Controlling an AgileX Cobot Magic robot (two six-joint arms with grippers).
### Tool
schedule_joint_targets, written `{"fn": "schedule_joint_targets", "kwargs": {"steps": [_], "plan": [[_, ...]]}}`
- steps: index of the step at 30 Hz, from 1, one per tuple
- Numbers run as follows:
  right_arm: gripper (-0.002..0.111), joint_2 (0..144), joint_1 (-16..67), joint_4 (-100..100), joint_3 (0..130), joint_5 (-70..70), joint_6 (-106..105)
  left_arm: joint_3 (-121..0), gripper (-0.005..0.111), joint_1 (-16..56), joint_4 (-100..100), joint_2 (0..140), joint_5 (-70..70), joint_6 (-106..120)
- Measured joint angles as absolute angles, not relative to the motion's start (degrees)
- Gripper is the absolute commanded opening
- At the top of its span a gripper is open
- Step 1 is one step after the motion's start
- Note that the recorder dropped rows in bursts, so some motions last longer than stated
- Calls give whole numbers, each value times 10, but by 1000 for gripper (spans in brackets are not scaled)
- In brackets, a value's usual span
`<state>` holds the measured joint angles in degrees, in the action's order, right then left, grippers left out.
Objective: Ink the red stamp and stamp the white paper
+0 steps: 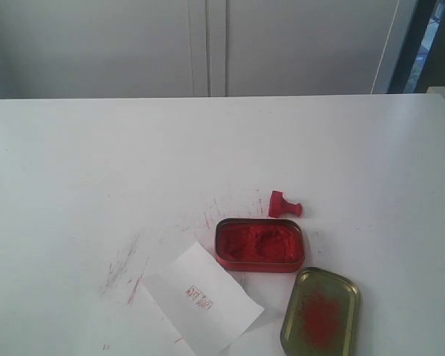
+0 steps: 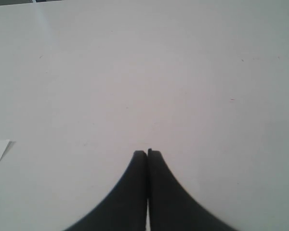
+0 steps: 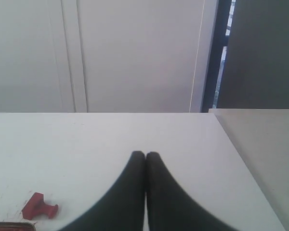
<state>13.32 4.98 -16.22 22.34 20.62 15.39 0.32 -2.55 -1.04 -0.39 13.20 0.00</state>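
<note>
Both grippers are pinched together and empty. The left gripper (image 2: pixel 147 153) hangs over bare surface, and the right gripper (image 3: pixel 145 154) sits back from the stamp (image 1: pixel 283 204). The stamp lies on its side just behind the open tin (image 1: pixel 259 245), knob pointing right, so I judge it needs a sideways pinch. The lid (image 1: pixel 320 311) rests inside-up near the tin's front right corner, leaving the ink free. The paper (image 1: pixel 202 298) lies skewed just beside the tin's front left and bears 1 red print. The white surface (image 1: pixel 96 163) shows red scuffs, and pale cabinet doors (image 1: pixel 208 44) stand behind.
</note>
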Motion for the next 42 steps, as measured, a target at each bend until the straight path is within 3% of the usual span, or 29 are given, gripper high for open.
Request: {"fn": "schedule_joint_targets", "kwargs": {"steps": [27,42], "plan": [[0,131,50,-166,218,203,154,3,0,-25,-10,-4,132,0],[0,73,50,-88,77,210,154,3,0,-25,-10,-4,132,0]]}}
